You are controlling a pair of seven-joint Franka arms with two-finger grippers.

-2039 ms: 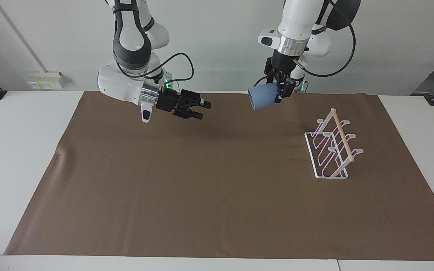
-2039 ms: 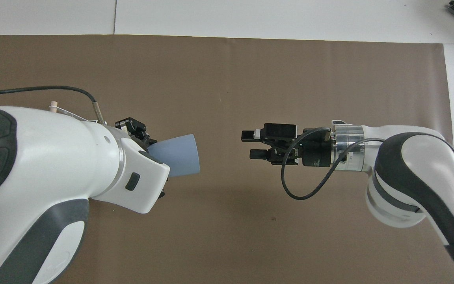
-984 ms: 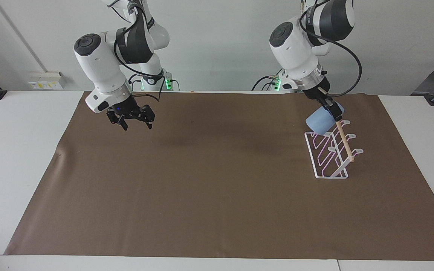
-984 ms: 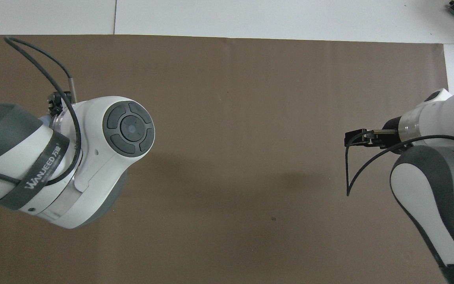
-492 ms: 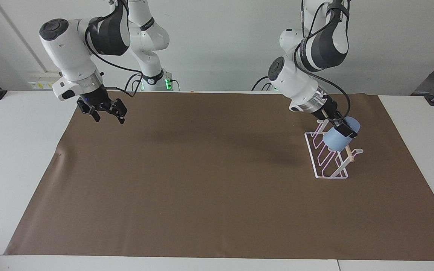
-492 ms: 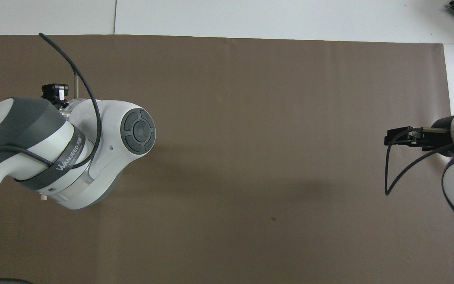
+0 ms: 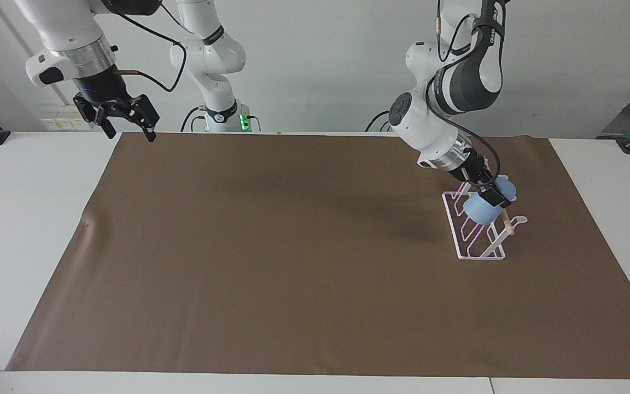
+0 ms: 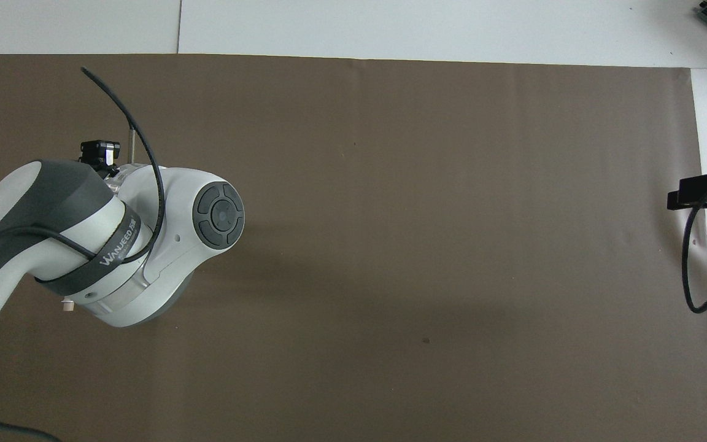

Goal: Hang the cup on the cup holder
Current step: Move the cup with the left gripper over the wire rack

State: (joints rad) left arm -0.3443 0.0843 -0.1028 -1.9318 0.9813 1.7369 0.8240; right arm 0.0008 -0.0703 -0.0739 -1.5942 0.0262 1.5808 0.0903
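Cup (image 7: pixel 482 208): light blue, tilted, clamped by the left gripper (image 7: pixel 491 195) against the rack (image 7: pixel 478 232), over the pegs beside the wooden dowel. Rack: white wire, stood on the brown mat (image 7: pixel 293 262) toward the left arm's end of the table. Right gripper (image 7: pixel 126 125): raised over the mat's corner at the right arm's end, fingers spread wide, nothing held.
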